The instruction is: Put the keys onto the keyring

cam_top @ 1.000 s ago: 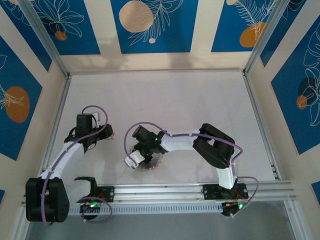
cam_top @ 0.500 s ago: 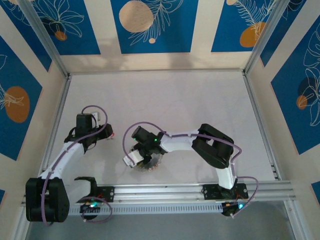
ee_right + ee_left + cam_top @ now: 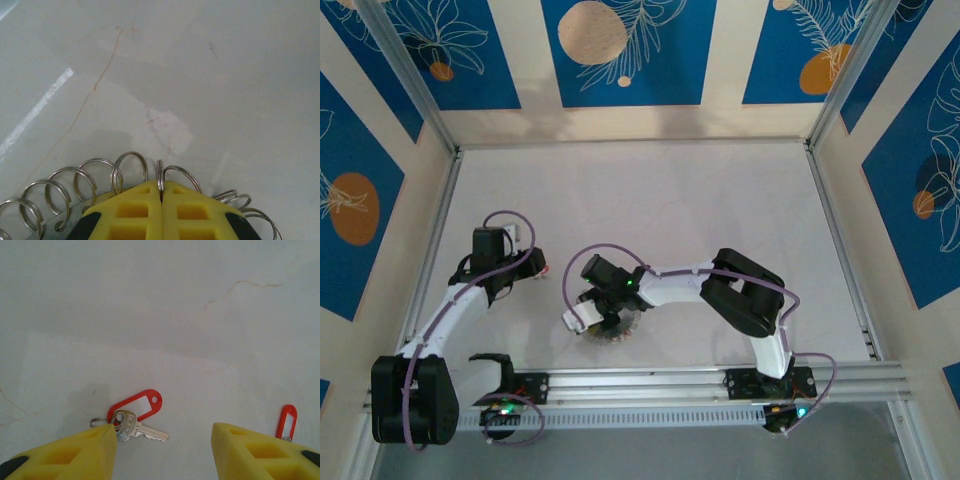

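Top cam: keys are just a red speck at 3 o'clock of left gripper, too small for detail. Keyring is mostly covered by right gripper. Left wrist cam: I see the key's split ring partly behind a finger. The 2nd red tag loses its lower end behind the other finger. Right wrist cam: keyring body sits under the pads, and its loops are cut off at the 8 o'clock edge.

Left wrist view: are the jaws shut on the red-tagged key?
No, the left gripper has its jaws wide apart, and the key lies on the table.
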Tool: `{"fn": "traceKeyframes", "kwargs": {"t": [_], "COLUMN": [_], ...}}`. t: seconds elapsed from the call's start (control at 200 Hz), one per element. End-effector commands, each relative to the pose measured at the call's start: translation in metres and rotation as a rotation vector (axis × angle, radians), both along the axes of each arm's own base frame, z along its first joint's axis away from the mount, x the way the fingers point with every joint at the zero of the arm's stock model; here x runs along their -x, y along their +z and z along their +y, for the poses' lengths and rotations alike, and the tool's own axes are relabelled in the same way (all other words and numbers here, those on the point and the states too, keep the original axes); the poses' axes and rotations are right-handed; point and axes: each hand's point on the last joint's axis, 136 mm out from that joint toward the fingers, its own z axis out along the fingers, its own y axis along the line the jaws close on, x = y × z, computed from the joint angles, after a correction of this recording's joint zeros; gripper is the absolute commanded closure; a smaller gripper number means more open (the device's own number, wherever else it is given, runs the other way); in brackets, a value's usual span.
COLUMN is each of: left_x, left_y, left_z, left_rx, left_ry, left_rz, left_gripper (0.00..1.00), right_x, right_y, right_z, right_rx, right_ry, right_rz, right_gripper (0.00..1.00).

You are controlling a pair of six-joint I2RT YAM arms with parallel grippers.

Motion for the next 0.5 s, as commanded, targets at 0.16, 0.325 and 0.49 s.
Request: {"fn": "traceKeyframes", "kwargs": {"t": [0.16,0.325,0.49], "left_x": [-0.010,-0.016,-0.004], "left_y": [0.039,0.083,0.104], "left_z": [-0.021,-0.061,-0.107], "left_rx": [0.058,0.154,0.118], "left_ry": [-0.137,-0.331,-0.572], "left_rz": [-0.143,-0.326,-0.430], "left_gripper": [0.48,0.50,0.52], "right_x": [-0.011,-0.027,-0.048], "right_y": [0.051,0.078,0.106], "right_z": [-0.017,-0.037,-0.065], "right_rx": [-0.159,-0.286,-0.415], "right_ry": [-0.132,-0.256,-0.387], "right_rz": [0.117,0.197,0.256], "right_gripper": [0.99,1.00,1.00]}}
